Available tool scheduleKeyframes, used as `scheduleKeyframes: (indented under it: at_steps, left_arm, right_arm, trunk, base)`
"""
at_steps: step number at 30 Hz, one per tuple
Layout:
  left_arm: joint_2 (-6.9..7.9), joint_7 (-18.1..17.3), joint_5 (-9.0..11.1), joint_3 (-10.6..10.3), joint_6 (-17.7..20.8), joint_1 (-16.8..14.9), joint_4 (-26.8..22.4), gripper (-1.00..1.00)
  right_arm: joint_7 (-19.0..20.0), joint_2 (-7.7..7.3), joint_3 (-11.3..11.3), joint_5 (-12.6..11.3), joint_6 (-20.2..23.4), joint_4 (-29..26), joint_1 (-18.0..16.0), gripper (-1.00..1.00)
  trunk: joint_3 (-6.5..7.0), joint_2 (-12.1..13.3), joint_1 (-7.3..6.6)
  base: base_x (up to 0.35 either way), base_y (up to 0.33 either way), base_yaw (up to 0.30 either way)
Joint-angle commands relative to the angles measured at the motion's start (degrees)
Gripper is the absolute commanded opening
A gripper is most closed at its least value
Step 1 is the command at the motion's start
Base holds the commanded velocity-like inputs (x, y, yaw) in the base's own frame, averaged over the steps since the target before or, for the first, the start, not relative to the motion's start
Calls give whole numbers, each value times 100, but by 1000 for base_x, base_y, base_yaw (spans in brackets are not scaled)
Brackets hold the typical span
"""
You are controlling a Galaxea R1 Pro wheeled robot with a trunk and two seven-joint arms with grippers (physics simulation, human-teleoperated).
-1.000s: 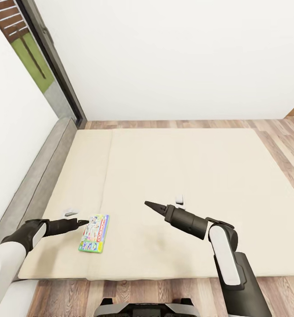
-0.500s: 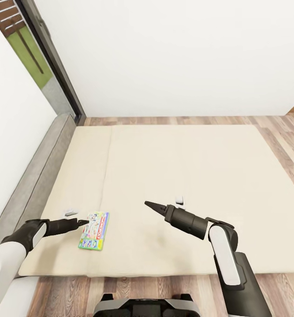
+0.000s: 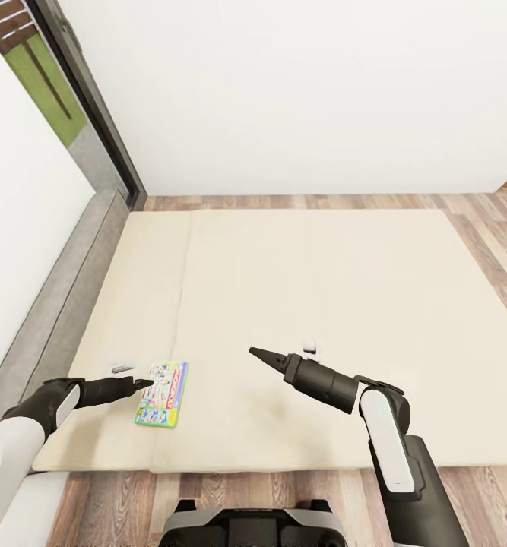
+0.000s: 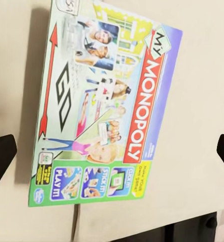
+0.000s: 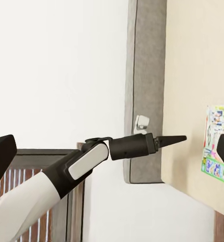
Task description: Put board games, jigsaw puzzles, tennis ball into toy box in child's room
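— Green, red and purple cardboard: is that the board game (image 3: 162, 394)?

— Yes, a Monopoly box, lying flat on the cream bed (image 3: 321, 289) close to the near edge, toward the headboard side. In the left wrist view the box (image 4: 104, 108) sits between the two dark fingertips (image 4: 1, 159), apart from both.

— So the left gripper (image 3: 143, 384) has nothing?

— Nothing. Its jaws stand wide (one tip at each edge of the wrist picture), and from the head camera its point sits just at the box's left edge; I cannot tell whether it touches. The right wrist camera sees that gripper (image 5: 172, 138) from the side, with the box (image 5: 217, 143) just beyond it.

— And the right gripper (image 3: 262, 355)?

— It hangs above the bare mattress, well apart from the box, holding nothing. Its fingertips (image 5: 2, 151) sit far apart at the edges of its own view, so it is open.

— Around the bed?

— A grey headboard (image 3: 63, 296) against the white wall (image 3: 299, 91), and wood-plank floor (image 3: 504, 220) beyond.
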Motion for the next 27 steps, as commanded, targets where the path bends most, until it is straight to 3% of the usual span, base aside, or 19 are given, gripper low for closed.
scheduleKeyframes:
  at_steps: [1,27]
  left_arm:
    - [0,-23,-13,41,51,-3,-5,100]
    - [3,-20,-13,67,58,-7,-515,100]
  right_arm:
    - [37,6,-9,31,27,-2,-4,100]
    - [45,6,-4,31,10,-2,1,100]
  trunk:
    - [-17,-9,3]
    - [-259,-9,3]
  base:
    - [0,0,0]
    - [0,0,0]
